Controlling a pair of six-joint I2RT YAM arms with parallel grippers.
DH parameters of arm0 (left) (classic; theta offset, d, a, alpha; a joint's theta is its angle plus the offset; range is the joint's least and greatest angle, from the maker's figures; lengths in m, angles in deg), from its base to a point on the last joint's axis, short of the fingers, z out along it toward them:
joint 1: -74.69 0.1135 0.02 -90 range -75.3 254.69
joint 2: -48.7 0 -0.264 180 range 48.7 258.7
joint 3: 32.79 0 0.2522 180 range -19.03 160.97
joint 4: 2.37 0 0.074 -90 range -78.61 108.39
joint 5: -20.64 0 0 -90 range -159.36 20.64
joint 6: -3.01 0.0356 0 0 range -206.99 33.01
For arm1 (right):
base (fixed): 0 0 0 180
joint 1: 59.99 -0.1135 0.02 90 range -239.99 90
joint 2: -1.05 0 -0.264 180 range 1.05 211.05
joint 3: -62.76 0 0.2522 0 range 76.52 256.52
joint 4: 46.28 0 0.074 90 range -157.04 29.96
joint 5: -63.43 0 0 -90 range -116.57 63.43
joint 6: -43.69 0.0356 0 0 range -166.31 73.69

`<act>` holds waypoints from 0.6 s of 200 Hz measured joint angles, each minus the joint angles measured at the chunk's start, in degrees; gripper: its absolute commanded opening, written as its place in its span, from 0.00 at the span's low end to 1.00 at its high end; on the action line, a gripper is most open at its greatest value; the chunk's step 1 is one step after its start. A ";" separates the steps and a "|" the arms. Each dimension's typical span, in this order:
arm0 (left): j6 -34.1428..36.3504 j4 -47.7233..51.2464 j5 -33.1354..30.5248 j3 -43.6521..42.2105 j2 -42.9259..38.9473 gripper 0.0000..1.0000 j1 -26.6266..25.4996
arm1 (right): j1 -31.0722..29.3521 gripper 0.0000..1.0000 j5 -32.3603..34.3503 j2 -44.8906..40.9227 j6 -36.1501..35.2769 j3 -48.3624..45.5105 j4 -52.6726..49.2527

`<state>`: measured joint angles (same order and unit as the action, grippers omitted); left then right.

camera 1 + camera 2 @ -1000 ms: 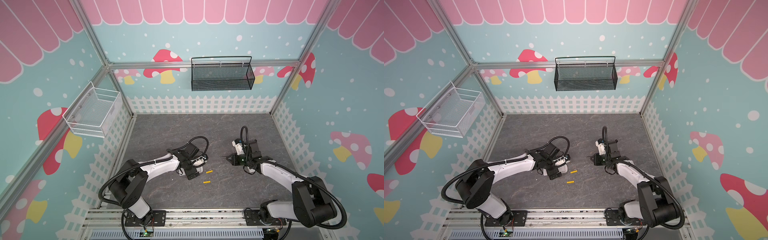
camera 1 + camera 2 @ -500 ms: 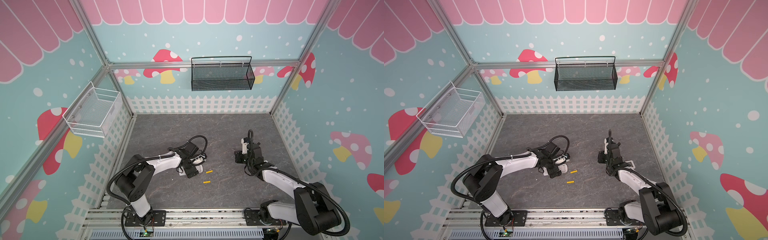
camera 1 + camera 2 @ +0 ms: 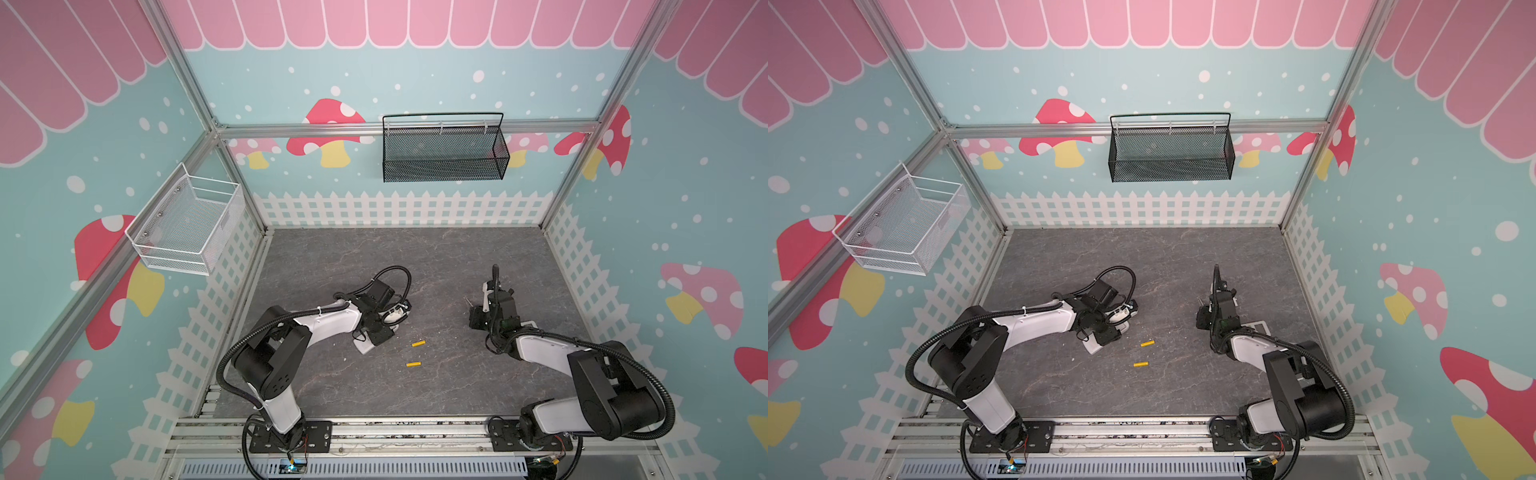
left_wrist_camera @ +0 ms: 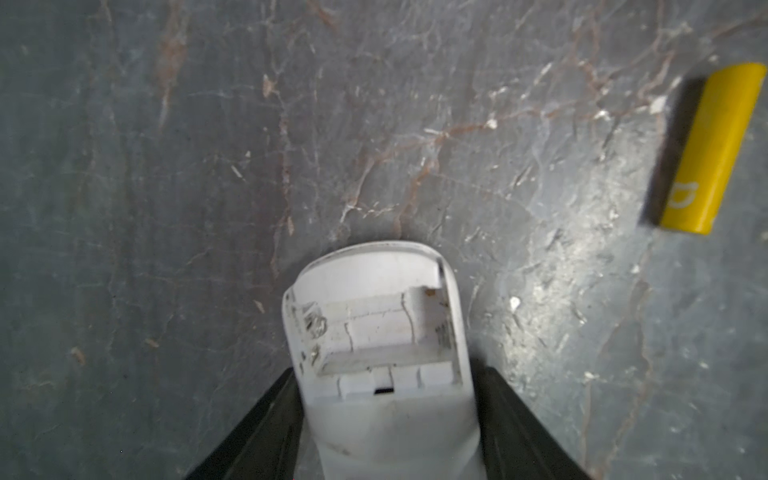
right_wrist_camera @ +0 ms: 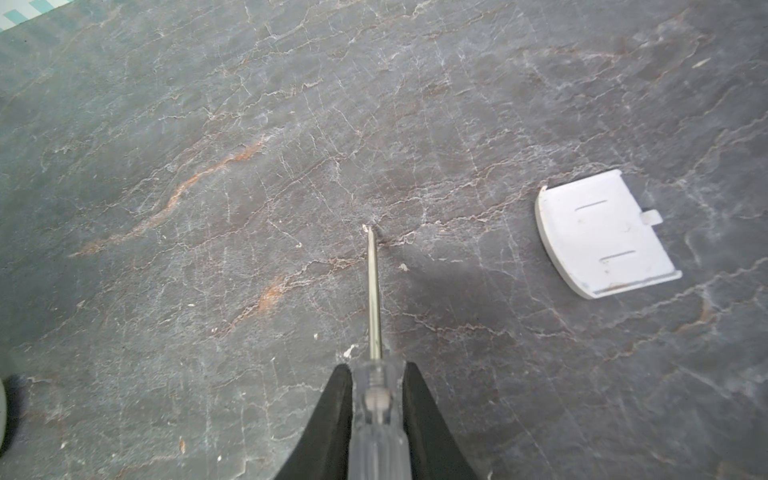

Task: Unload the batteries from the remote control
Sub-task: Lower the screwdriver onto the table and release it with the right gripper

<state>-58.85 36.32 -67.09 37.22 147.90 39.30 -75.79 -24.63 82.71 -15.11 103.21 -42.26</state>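
Now my left gripper [image 4: 386,374] clasps the remote control [image 4: 370,274]; two yellow batteries [image 3: 418,343] lie on the desk [image 3: 374,257] just beside it, well apart from my right gripper [image 5: 377,372], which grips the screwdriver [image 5: 374,291].

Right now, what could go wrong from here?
1. The screwdriver in the right pincer points at the table, tip at or near it: any descent may jab it.
2. Two yellow batteries lie loose beside the remote: a sweep may roll them.
3. The left pincer flanks the remote; grip unclear, it may slip.
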 measured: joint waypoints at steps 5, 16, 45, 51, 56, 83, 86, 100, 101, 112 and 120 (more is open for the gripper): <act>-0.20 -0.28 -0.13 -0.22 -0.13 0.57 0.28 | 0.00 0.26 -0.02 0.33 0.13 0.00 0.07; -0.28 -0.70 -0.13 -0.57 -0.35 0.56 0.90 | 0.00 0.27 0.00 0.74 0.39 0.00 0.09; -0.35 -1.90 0.09 -1.55 -0.96 0.52 2.23 | 0.00 0.28 -0.04 1.29 0.61 0.00 0.63; -0.42 -2.14 0.11 -1.79 -1.11 0.52 2.64 | 0.00 0.28 -0.04 1.51 0.61 0.04 0.61; -0.48 -2.32 0.15 -1.97 -1.20 0.52 3.15 | 0.00 0.28 -0.04 1.66 0.61 0.04 0.52; -0.70 -2.69 0.22 -2.08 -1.27 0.52 6.25 | 0.00 0.31 -0.17 1.49 0.61 0.17 -0.07; -0.74 -2.78 0.22 -2.10 -1.27 0.52 6.69 | 0.00 0.31 -0.20 1.33 0.61 0.33 -0.50; -1.03 -3.10 0.13 -2.19 -1.29 0.52 8.90 | 0.00 0.34 -0.15 0.55 0.59 1.31 -2.82; -1.05 -3.10 0.13 -2.21 -1.29 0.52 8.98 | 0.00 0.35 -0.13 0.50 0.59 1.40 -2.93; -1.33 -3.26 -0.02 -2.23 -1.29 0.52 10.75 | 0.00 0.45 0.20 -0.96 0.76 2.25 -4.94; -1.49 -3.41 -0.35 -2.23 -1.29 0.52 12.11 | 0.00 0.59 0.94 -2.38 1.40 2.64 -6.36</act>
<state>-60.34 32.91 -67.44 34.99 146.61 51.41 -75.79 -23.69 80.33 -13.71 105.86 -48.62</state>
